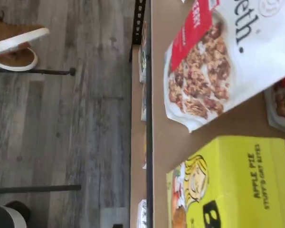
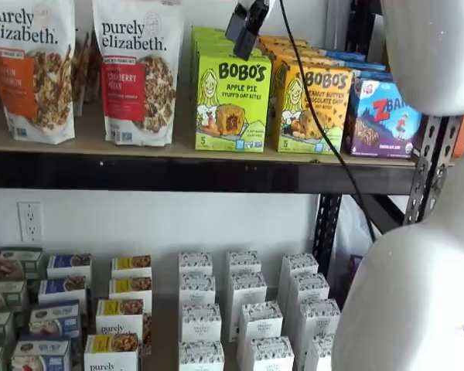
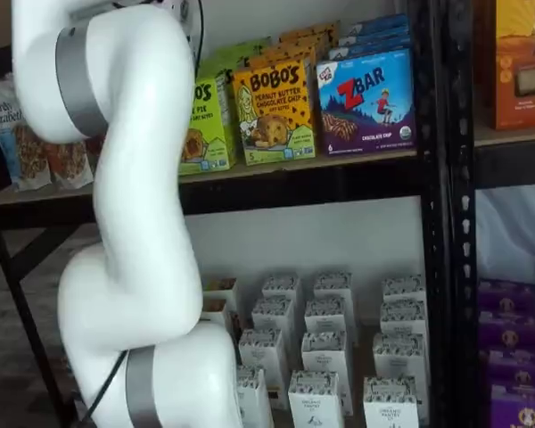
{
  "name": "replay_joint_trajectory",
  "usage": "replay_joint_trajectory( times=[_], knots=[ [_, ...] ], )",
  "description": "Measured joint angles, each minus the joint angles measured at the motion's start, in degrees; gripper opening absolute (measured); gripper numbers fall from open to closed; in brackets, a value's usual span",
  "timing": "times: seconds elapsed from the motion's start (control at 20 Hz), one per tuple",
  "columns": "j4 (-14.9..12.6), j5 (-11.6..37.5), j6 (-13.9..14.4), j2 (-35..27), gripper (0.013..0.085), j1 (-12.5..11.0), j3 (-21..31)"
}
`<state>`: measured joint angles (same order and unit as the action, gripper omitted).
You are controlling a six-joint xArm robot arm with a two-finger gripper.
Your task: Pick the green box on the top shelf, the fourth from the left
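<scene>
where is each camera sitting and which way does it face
Wrist view: rides on the arm above the top shelf, looking down past its front edge to the floor; shows the green box and a granola bag; no part of the robot shows.
Shelf view: faces the shelves head-on; the tool hangs over the green box, with white arm at right.
Shelf view: looks from the right at an angle; the white arm covers part of the green box.
Shared: all three show the green box.
</scene>
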<state>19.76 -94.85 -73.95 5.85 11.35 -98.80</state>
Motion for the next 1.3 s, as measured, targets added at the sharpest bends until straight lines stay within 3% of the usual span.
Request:
replay_joint_trajectory(
  times=[0.8, 1.3],
  knots=[
    [-1.64, 2.94, -4.04, -1.36, 0.085, -2.79, 2.21],
    [-2.88, 3.19, -5.3, -2.28, 0.085, -3.35, 3.09]
  ],
)
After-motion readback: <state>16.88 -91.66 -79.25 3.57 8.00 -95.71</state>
